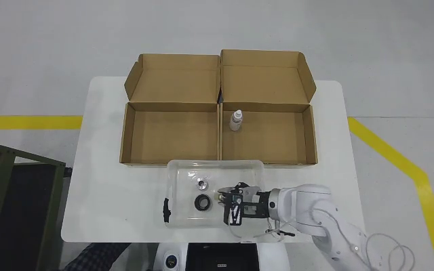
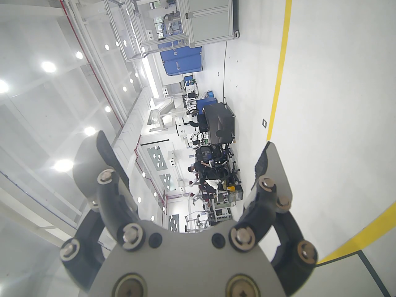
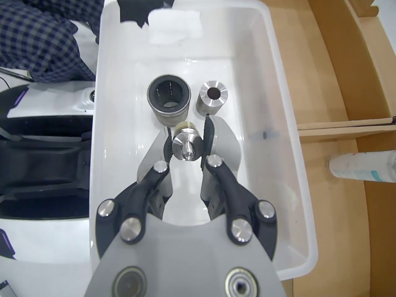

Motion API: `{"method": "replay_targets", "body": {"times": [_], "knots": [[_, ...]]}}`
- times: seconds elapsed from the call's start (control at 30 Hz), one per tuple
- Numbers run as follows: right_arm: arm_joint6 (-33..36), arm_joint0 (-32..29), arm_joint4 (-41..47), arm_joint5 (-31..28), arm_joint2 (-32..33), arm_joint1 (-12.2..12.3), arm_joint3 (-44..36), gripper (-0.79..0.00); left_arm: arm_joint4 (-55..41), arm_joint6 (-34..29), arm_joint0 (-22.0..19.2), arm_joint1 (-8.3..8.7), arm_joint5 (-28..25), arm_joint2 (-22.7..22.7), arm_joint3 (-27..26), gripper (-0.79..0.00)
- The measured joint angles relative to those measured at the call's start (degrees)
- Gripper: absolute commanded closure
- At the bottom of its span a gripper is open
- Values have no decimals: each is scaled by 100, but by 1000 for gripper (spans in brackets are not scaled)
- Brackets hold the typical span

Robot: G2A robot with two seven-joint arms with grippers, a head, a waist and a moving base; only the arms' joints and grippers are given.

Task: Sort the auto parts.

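My right gripper (image 3: 186,149) (image 1: 230,200) is inside the clear plastic bin (image 3: 275,72) (image 1: 178,168), shut on a small silver metal fitting (image 3: 185,147). Just beyond it in the bin stand a dark ring-shaped bearing (image 3: 168,100) (image 1: 202,202) and a silver cylinder with a centre hole (image 3: 213,96) (image 1: 202,183). A white tube-like part (image 1: 236,120) (image 3: 362,166) lies in the right cardboard box (image 1: 308,139). The left cardboard box (image 1: 129,139) holds nothing. My left gripper (image 2: 185,156) is open, aimed away from the table at the room.
Both boxes have their flaps folded back at the far side of the white table (image 1: 102,135). Black tape (image 3: 145,7) marks one end of the bin. A checked sleeve (image 3: 40,26) shows beyond the table's near edge.
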Motion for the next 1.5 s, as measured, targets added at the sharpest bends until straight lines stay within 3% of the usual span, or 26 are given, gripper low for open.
{"method": "replay_targets", "body": {"times": [0.33,0.63,1.03,1.5], "knots": [[-1295,-217,835,-33,424,53,101,0,0,0,0,0,0,0,0,-785],[-2050,-327,1727,56,748,75,406,0,0,0,0,0,0,0,0,-785],[-2523,-318,2869,-117,1039,102,788,0,0,0,0,0,0,0,0,-785],[-2580,-382,3053,9,1234,120,714,0,0,0,0,0,0,0,0,-785]]}}
